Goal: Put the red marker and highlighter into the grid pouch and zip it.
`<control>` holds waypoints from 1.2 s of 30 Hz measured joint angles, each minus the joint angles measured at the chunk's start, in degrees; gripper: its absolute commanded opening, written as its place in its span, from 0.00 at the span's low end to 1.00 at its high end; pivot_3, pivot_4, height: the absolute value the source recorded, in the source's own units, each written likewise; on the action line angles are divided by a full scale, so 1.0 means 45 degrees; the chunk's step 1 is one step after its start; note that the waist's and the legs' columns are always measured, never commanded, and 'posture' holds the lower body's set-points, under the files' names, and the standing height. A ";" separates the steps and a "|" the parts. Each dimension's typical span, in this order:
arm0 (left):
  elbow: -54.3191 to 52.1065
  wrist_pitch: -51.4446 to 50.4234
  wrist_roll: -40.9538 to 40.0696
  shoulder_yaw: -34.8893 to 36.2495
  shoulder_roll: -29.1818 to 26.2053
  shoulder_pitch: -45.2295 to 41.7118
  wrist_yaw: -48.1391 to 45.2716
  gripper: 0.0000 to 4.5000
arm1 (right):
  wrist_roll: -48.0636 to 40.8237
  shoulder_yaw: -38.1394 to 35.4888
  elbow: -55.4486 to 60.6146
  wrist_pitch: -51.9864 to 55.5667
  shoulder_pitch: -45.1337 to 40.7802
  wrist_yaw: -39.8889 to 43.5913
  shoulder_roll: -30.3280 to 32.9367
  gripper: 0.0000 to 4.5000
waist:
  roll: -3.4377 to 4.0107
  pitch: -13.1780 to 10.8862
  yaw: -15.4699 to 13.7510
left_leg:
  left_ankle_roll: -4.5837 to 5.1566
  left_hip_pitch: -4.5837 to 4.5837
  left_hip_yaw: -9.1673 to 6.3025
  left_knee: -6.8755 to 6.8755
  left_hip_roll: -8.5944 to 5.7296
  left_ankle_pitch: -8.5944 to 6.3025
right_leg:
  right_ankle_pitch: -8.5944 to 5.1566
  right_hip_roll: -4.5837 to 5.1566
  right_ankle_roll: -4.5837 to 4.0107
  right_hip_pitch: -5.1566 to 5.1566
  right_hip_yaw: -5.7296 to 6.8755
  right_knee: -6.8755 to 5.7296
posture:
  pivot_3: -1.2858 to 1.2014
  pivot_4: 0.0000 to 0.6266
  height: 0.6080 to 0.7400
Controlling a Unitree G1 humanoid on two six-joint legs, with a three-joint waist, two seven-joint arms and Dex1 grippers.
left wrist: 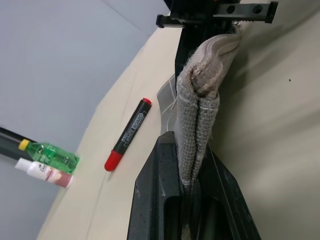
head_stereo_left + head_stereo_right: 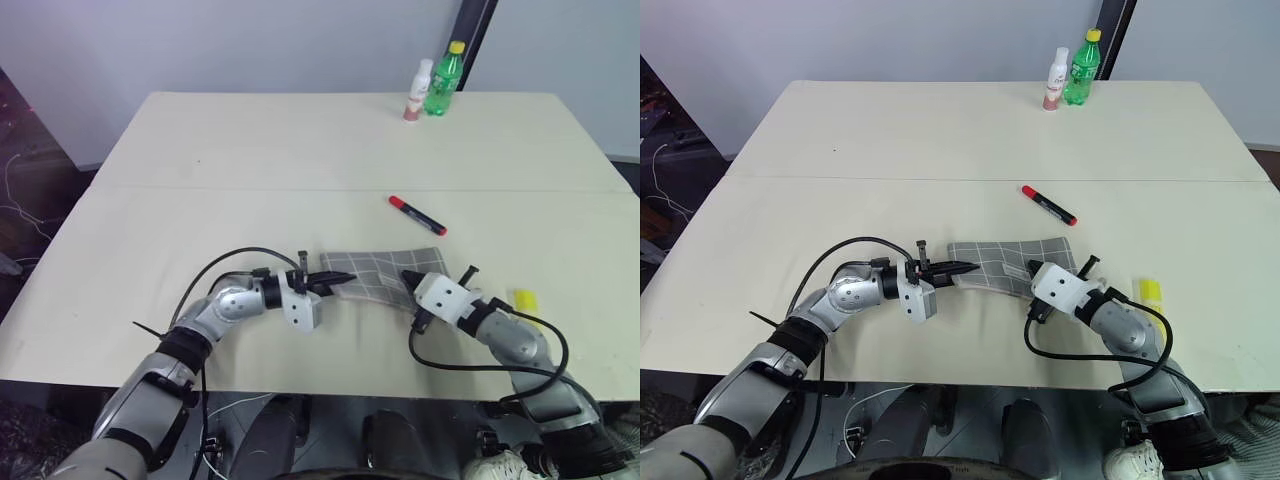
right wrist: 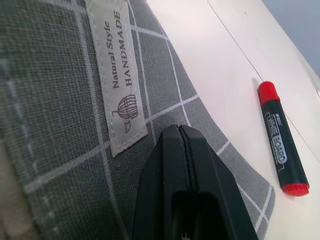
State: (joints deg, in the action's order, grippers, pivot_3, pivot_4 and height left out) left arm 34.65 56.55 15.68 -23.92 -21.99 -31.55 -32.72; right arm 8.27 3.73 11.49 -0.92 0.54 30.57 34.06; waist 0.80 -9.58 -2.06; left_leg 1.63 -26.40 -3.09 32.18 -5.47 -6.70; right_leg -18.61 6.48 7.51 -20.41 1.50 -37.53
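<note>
Grey fabric with white grid lines makes the grid pouch (image 2: 378, 274) soft and light, so it sags from the one end where it is held near the table's front edge: the left gripper (image 2: 338, 279) is clamped on one folded end and the right gripper (image 2: 1044, 272) is closed on nothing over the pouch's face by the white label (image 3: 118, 75), and the zipper edge looks the best place to pull. Beyond the pouch lies the red marker (image 2: 417, 215), stiff, smooth, likely to roll, best pinched at mid-barrel. The small yellow highlighter (image 2: 524, 298) rests beside the right arm, nothing blocks either, and the green bottle (image 2: 443, 79) and white bottle (image 2: 418, 90) stand side by side.
</note>
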 measured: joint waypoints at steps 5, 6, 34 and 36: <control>-0.0694 -0.1230 -0.1174 0.0155 -0.0138 0.0557 -0.0684 0.00 | -0.2522 -0.1454 0.1490 0.1548 -0.0145 0.0777 -0.0026 0.66 | -0.0002 -0.0001 -0.0008 | 0.0001 -0.0003 -0.0003 0.0001 0.0003 -0.0001 | 0.0000 0.0004 -0.0001 0.0000 -0.0001 0.0000 | 0.52 0.24 1.00; -0.0915 -0.1521 -0.1276 0.0230 -0.0152 0.0706 -0.0686 0.00 | -0.3318 -0.1925 0.1961 0.2291 -0.0023 0.1094 0.0194 0.78 | -0.0001 -0.0001 -0.0040 | 0.0002 -0.0007 -0.0004 0.0000 0.0003 -0.0001 | -0.0001 0.0010 -0.0001 -0.0001 -0.0001 0.0000 | 0.52 0.24 1.00; -0.2969 -0.4245 -0.1896 0.1126 -0.0029 0.1976 -0.0719 0.00 | -0.4029 -0.0079 0.2498 0.8055 -0.1087 0.0127 0.0318 0.00 | -0.0012 -0.0007 -0.0028 | 0.0003 -0.0026 -0.0005 -0.0009 0.0015 -0.0004 | -0.0011 0.0024 -0.0030 -0.0024 0.0005 0.0018 | 0.52 0.24 1.00; -0.2972 -0.4327 -0.1681 0.1109 0.0061 0.1943 -0.0704 0.00 | -0.3782 0.0732 0.2811 0.8017 -0.1210 0.0538 0.0525 0.00 | -0.0012 -0.0007 -0.0017 | 0.0003 -0.0025 -0.0006 -0.0009 0.0018 -0.0004 | -0.0018 0.0023 -0.0044 -0.0023 0.0006 0.0018 | 0.52 0.24 1.00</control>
State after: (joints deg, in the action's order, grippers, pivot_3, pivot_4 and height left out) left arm 21.28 37.08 8.12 -18.93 -21.71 -22.81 -35.89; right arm -8.75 7.02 24.14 35.16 -4.90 33.00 36.42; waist 0.75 -9.61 -2.13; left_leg 1.65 -26.51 -3.12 32.14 -5.39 -6.72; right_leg -18.69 6.58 7.31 -20.51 1.53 -37.45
